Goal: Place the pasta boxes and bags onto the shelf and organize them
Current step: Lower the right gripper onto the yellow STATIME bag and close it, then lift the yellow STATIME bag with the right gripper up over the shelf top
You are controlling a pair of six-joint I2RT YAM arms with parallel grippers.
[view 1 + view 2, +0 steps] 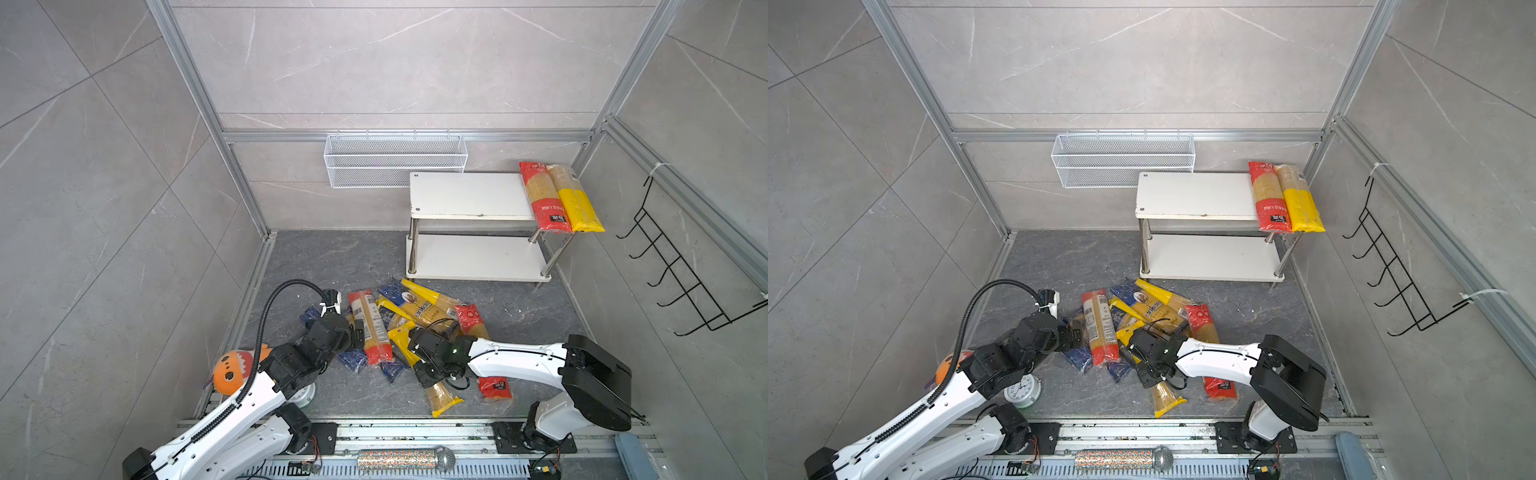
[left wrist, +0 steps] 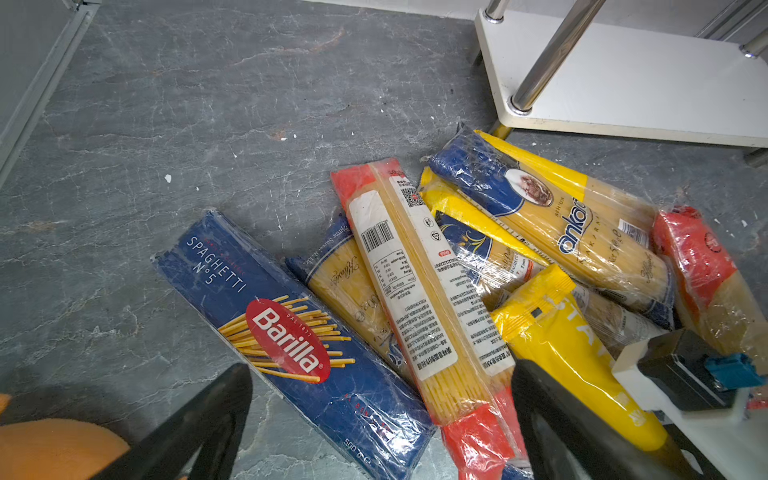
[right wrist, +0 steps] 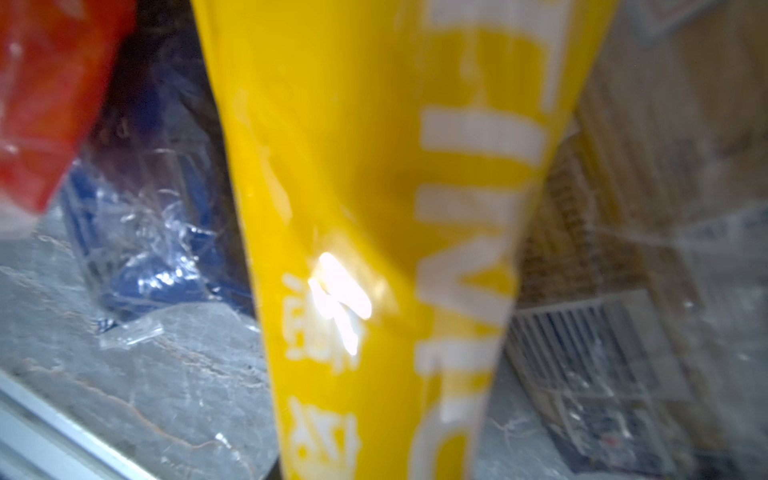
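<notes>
Beneath the left hand [image 2: 380, 376], fingers spread, lie the Barilla box [image 2: 291, 332] and a red-ended pack [image 2: 424, 299]. Right hand [image 1: 411, 351] pinches the yellow pack [image 3: 374, 166] beneath it.

The dark grey floor [image 1: 332, 257] bears a white two-tier shelf [image 1: 465, 195] at far right and a heap of spaghetti packs [image 1: 424, 309] near centre. Red-ended pack [image 1: 540, 199] and yellow-ended pack [image 1: 577, 203] lie touching on the shelf's top board, right end.
</notes>
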